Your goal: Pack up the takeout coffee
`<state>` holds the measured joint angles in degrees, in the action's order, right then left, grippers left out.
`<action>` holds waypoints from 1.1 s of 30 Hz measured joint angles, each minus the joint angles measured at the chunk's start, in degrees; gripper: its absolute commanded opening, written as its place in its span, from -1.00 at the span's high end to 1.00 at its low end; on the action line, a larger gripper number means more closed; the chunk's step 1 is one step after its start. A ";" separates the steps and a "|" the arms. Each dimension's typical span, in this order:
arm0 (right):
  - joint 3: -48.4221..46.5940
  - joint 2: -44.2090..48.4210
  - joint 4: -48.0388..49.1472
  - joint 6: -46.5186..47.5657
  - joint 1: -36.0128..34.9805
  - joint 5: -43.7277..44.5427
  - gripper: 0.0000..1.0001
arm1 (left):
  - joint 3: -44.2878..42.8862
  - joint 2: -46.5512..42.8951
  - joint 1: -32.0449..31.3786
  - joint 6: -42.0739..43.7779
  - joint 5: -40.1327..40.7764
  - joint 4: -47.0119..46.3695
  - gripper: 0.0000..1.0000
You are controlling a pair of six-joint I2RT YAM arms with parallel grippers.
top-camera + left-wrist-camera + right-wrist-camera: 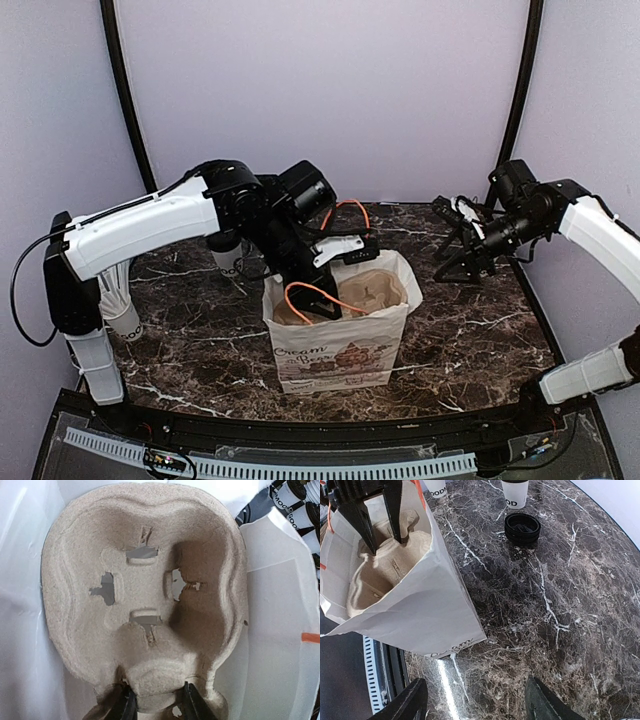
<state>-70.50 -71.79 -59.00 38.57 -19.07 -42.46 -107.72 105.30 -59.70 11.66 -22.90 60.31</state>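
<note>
The coffee (229, 260) stands behind the bag (335, 345), nearer the left claw (155, 705), which is clamped on the tray (140, 590) inside the bag, while the right claw (477, 700) hangs open, well away.

Paper bag (335, 350) — script print, top word reads "Cream"; the line under it unclear. White cups (295, 507) — black lettering, "MOOD" and "GOO", cut off.

Left gripper (318, 300) in bag (340, 350) with pulp carrier (378, 290)
</note>
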 measured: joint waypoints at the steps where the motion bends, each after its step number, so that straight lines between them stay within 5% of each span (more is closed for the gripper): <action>1: 0.15 0.04 0.04 0.04 0.00 -0.02 -0.36 | -0.02 0.39 -0.11 -0.11 0.35 0.11 0.49; 33: 1.84 0.55 0.68 0.39 0.00 -1.51 -0.36 | -3.43 5.92 -4.17 -5.62 15.21 4.17 0.49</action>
<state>-68.66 -71.24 -58.33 38.96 -19.07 -43.97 -111.15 111.22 -63.88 6.04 -7.68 64.49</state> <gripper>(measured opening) 0.682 0.276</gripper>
